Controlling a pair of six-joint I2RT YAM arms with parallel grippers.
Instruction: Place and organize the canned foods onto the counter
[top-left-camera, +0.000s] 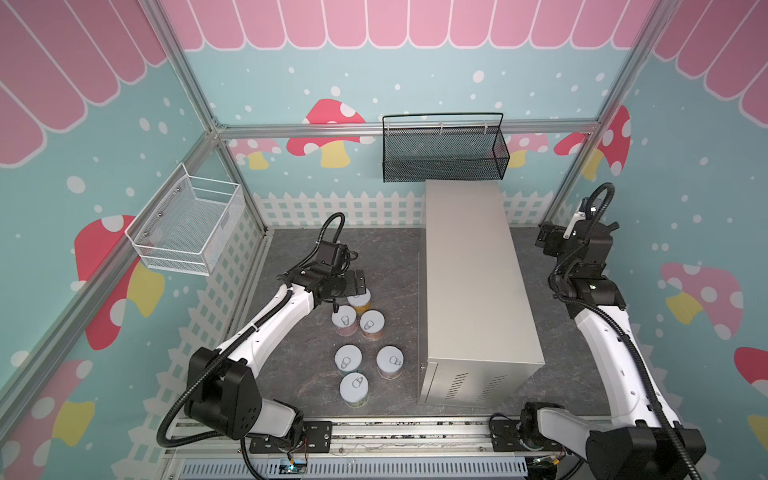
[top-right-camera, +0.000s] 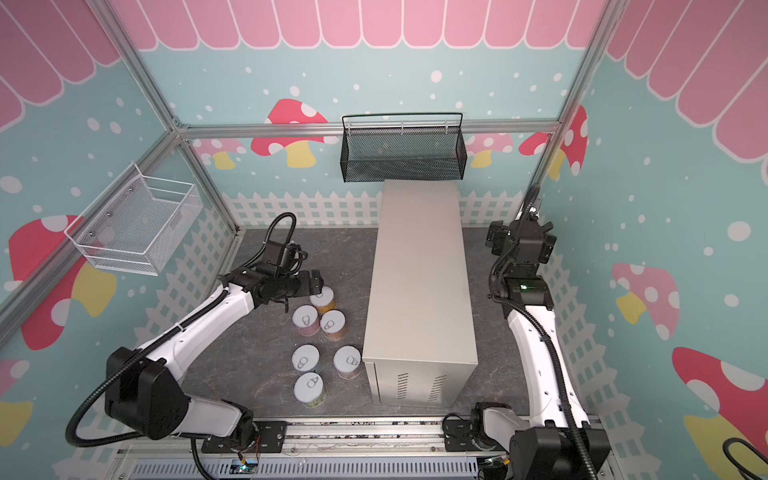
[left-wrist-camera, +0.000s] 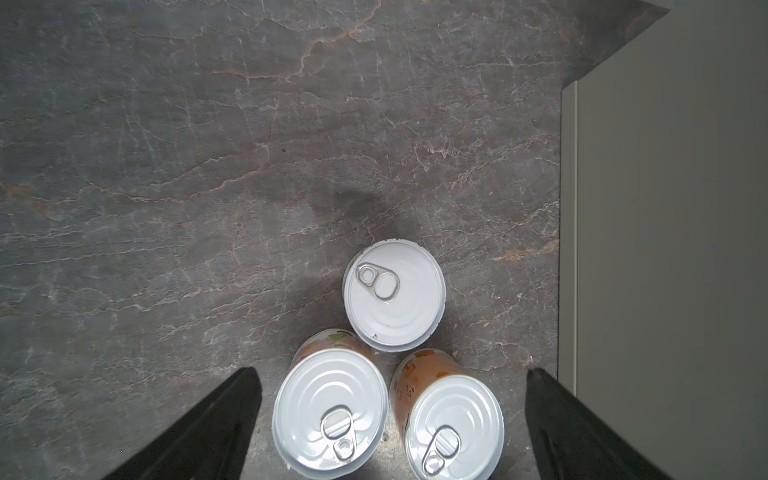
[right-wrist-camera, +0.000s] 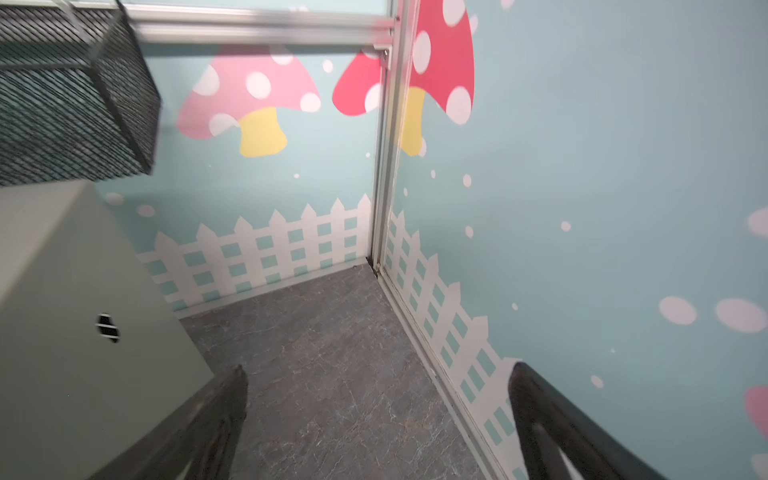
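Note:
Several canned foods stand upright on the dark floor left of the counter (top-left-camera: 469, 270) (top-right-camera: 419, 270). A far cluster holds a yellow can (top-left-camera: 362, 302), a pink can (top-left-camera: 344, 321) and an orange can (top-left-camera: 372, 325). Three more stand nearer, among them a pink-white can (top-left-camera: 390, 361). My left gripper (top-left-camera: 345, 296) (left-wrist-camera: 392, 374) hangs open above the far cluster, holding nothing. In the left wrist view its fingers (left-wrist-camera: 232, 415) flank two silver lids (left-wrist-camera: 330, 409). My right gripper (top-left-camera: 547, 240) (right-wrist-camera: 377, 368) is open and empty, right of the counter near the back corner. The counter's flat top is bare.
A black mesh basket (top-left-camera: 442, 153) (right-wrist-camera: 75, 95) hangs on the back wall just above the counter's far end. A white wire basket (top-left-camera: 189, 228) hangs on the left wall. A metal rail (top-left-camera: 407, 432) runs along the front edge between the two arm bases.

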